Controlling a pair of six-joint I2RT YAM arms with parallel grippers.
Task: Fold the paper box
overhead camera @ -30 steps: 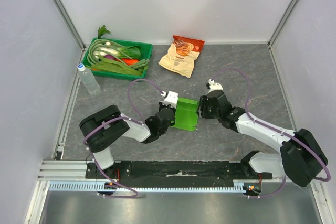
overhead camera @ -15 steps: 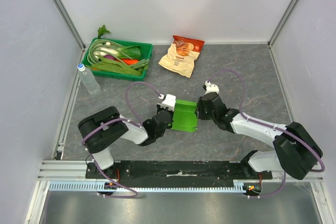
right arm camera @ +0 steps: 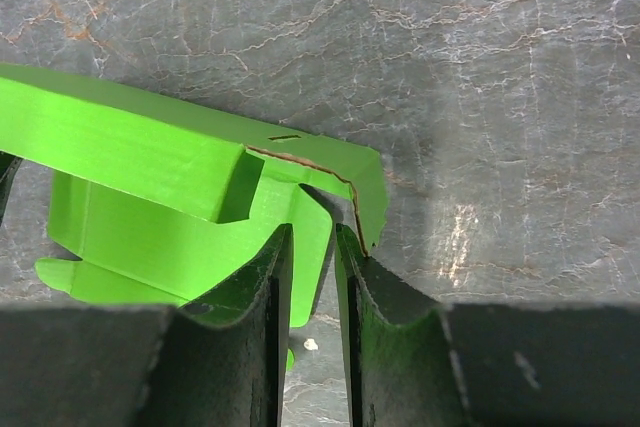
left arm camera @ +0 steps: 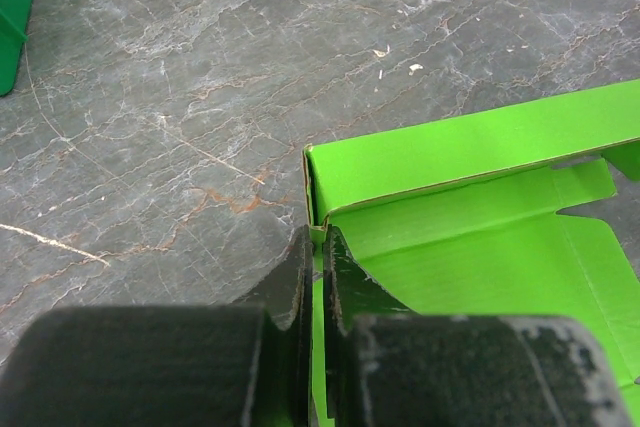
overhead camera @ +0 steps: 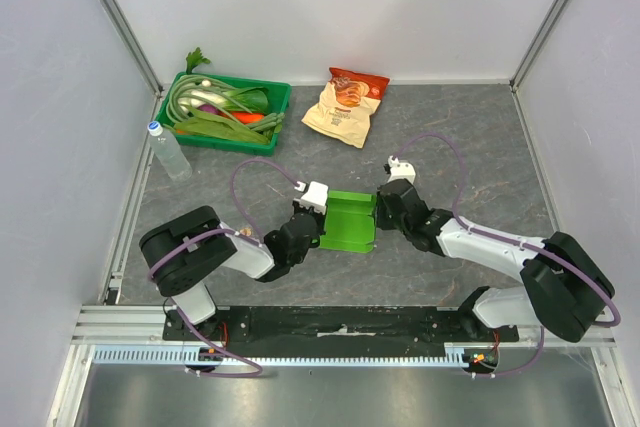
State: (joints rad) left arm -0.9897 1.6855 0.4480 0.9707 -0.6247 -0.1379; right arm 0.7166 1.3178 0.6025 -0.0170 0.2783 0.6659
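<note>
Beyond the paper box [overhead camera: 348,222], a green tray [overhead camera: 282,105] holds vegetables [overhead camera: 215,112].

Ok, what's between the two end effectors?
The paper box, left end effector at one edge, right end effector at the opposite; the top view shows it.

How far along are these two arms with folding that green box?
Partway. One side wall of the paper box stands folded up. The left gripper pinches its edge; the right gripper straddles a corner flap, jaws not clamped. The remaining flaps lie open.
</note>
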